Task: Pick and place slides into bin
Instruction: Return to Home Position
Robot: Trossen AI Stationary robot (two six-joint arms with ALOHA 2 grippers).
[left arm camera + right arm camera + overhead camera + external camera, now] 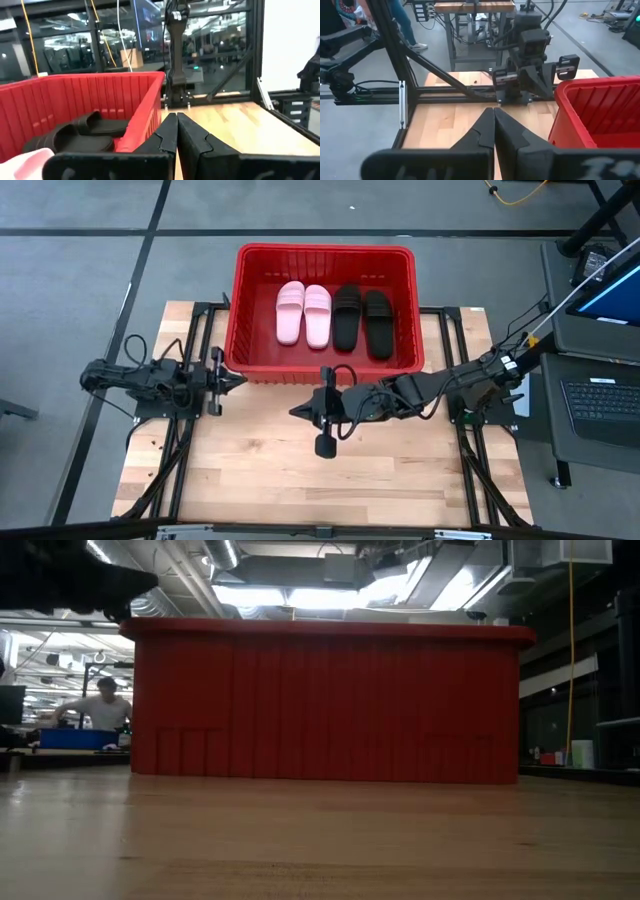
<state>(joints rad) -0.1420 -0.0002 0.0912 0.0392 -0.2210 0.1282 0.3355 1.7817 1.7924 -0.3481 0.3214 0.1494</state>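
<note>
The red bin [325, 260] stands at the table's far middle. Inside it, side by side on its floor, lie two pale pink slides [303, 313] and two black slides [361, 319]; the black pair [82, 132] also shows in the left wrist view. My left gripper [243, 380] is shut and holds nothing, just off the bin's near left corner. My right gripper [293, 412] is shut and holds nothing, in front of the bin's near wall, raised over the table's middle. The left wrist view shows its fingers [176, 131] closed together, the right wrist view likewise [494, 125].
The bin's near wall [325, 705] fills the low view. Bare wooden table [320, 480] lies in front of it. A person [100, 705] works in the room behind. A laptop and gear [600, 395] stand off the table's right side.
</note>
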